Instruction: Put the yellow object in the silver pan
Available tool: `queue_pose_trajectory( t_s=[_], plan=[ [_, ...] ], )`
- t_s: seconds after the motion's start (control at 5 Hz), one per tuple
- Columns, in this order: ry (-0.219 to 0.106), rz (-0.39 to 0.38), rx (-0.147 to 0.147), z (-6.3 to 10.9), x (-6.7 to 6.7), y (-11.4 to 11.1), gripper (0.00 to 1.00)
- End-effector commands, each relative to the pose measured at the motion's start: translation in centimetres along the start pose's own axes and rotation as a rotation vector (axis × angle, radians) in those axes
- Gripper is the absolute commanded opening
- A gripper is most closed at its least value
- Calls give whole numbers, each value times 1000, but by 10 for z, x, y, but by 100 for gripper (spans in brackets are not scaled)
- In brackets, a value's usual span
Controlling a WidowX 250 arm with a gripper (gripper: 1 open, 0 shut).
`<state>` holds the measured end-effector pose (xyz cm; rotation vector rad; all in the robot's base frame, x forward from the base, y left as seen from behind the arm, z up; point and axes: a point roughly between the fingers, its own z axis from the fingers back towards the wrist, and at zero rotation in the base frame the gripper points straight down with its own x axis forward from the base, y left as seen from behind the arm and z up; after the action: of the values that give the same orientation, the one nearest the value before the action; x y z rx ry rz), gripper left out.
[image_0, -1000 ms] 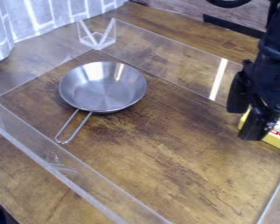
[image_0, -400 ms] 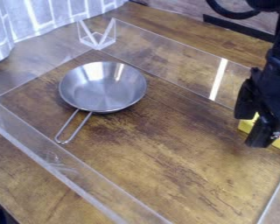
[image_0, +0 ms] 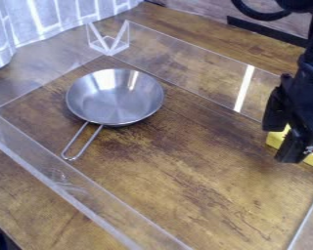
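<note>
1 black end effector (image_0: 295, 143) stands at the right edge of the frame, pointing straight down over the yellow object (image_0: 311, 151). Its jaws are spread wide and nothing is lifted; the fingers reach down on either side of the block, and contact with it cannot be confirmed. Only a small part of the yellow object shows, with a white and red label at the frame's right edge, lying on the wooden worktop (image_0: 186, 166). The silver pan (image_0: 113, 97) sits upright at centre left, well apart from the block, its wire handle (image_0: 78, 143) pointing toward the lower left. A clear plastic barrier (image_0: 67, 181) surrounds the work area.
</note>
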<state>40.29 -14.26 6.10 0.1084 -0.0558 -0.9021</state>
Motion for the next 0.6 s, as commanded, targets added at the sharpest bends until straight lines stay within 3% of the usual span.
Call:
queue_pose_trajectory(
  t_s=[0.0, 0.4],
  plan=[
    [-67, -20, 45, 22, 13, -1, 100],
    [-70, -27, 38, 11, 18, 0, 100]
  ],
)
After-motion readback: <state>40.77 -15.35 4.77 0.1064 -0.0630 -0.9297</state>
